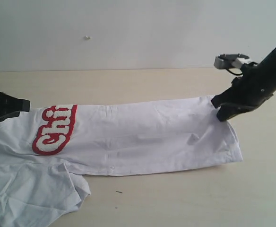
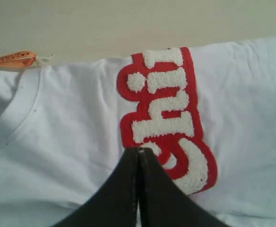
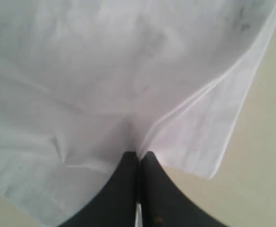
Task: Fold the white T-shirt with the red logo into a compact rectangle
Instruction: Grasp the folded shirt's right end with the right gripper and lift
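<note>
White T-shirt [image 1: 147, 137] lies as a long folded band across mid-bench [image 1: 176, 203]; the exterior view shows only "Chi" of the red logo [image 1: 53, 130]. Left wrist view adds the orange neck tag [image 2: 12, 58] and the left tool [image 2: 139, 150], closed tight over the logo; can't tell if it grips cloth. Right wrist view shows the right tool [image 3: 139, 153] clamped on the layered hem at the band's right end.

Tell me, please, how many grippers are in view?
2: the left gripper shut at the red logo, the right gripper pinching the white T-shirt at its opposite end.
</note>
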Robot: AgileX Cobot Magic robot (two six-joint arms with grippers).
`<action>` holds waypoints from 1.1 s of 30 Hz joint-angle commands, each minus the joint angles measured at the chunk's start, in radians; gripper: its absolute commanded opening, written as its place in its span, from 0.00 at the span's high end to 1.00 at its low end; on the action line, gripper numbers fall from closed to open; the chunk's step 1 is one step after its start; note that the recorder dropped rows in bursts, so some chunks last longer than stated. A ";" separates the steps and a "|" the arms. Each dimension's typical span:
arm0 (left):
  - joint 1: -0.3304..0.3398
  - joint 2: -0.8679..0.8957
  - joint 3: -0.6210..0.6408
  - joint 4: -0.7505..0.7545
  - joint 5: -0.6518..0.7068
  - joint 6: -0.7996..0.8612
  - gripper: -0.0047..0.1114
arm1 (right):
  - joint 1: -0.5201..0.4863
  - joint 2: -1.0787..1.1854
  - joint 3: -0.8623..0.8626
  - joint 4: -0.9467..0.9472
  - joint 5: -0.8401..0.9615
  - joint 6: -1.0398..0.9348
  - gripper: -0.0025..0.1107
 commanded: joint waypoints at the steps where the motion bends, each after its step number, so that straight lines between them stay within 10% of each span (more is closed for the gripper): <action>1: -0.004 -0.008 0.001 -0.007 -0.006 0.005 0.96 | -0.003 -0.089 -0.002 0.148 -0.112 -0.245 0.98; 10: -0.004 -0.008 0.001 -0.033 -0.053 0.005 0.96 | -0.003 -0.029 -0.002 0.254 -0.439 -0.459 0.98; 15: -0.004 -0.008 0.001 -0.033 -0.059 0.005 0.96 | -0.003 0.056 -0.002 0.226 -0.481 -0.457 0.80; 19: -0.005 -0.008 0.001 -0.037 -0.018 0.005 0.96 | -0.003 0.077 -0.002 0.226 -0.544 -0.364 0.63; 33: -0.200 0.059 0.001 -0.064 -0.024 0.163 0.96 | -0.005 0.082 -0.002 -0.138 -0.411 0.076 0.65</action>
